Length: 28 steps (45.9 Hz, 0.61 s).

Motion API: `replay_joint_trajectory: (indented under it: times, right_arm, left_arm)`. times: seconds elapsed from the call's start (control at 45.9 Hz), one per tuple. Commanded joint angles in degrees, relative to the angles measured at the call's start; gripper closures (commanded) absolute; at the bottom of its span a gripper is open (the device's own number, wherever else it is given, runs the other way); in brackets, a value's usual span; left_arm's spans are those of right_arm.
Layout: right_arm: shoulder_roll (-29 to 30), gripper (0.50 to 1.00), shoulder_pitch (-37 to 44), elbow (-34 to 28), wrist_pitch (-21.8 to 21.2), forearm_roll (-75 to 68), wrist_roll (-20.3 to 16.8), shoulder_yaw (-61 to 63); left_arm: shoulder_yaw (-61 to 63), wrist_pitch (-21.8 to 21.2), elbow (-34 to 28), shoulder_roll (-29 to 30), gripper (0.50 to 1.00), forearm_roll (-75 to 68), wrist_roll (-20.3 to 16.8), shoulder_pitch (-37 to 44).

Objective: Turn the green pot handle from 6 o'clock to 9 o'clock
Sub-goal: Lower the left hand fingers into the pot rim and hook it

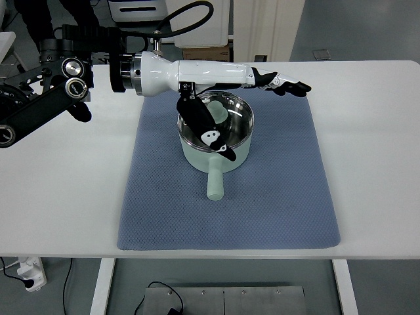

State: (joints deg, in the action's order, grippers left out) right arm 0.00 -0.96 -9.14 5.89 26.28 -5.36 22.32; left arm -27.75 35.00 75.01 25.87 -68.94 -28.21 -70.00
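Note:
A mint-green pot [197,154] with a glass lid [230,118] stands on a blue mat [275,197]. Its handle [215,184] points straight toward the near edge, at 6 o'clock. My left hand [269,80] reaches in from the left on a white forearm [197,71] and hovers over the pot's far rim. It is open, with the fingers [292,85] stretched out to the right past the pot. The black thumb [209,134] slants down across the lid, its tip near the handle's root. Nothing is grasped. No right arm shows.
The mat lies on a white table [374,164]. Black arm hardware [46,92] sits at the back left, over the table's corner. A cardboard box [207,52] and white cabinets stand behind the far edge. A power strip [29,272] lies on the floor.

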Motion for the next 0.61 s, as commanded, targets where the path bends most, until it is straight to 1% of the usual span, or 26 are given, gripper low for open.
replay_joint_trajectory:
  times: [0.0,0.065,0.087,0.305,0.589]
  right_arm:
    - [0.0,0.500,0.0,0.0,0.0,0.0,0.0,0.0]
    - [0.0,0.500,0.0,0.0,0.0,0.0,0.0,0.0]
    - [0.0,0.500,0.0,0.0,0.0,0.0,0.0,0.0]
    - [0.0,0.500,0.0,0.0,0.0,0.0,0.0,0.0]
    - [0.0,0.500,0.0,0.0,0.0,0.0,0.0,0.0]
  left_arm:
    - [1.6,0.0,0.6,0.1,0.500,-1.3,-0.2,-1.0]
    - [1.7,0.0,0.6,0.1,0.500,-1.9,-0.2,-1.3]
    - [2.0,0.0,0.6,-0.1,0.500,-6.9,-0.4,-1.8]
    - [2.2,0.0,0.7,-0.6,0.500,-14.1,-0.5,-2.0]
    - [14.9,0.0,2.0,-0.9,0.500,-16.0,-0.5,-6.3]
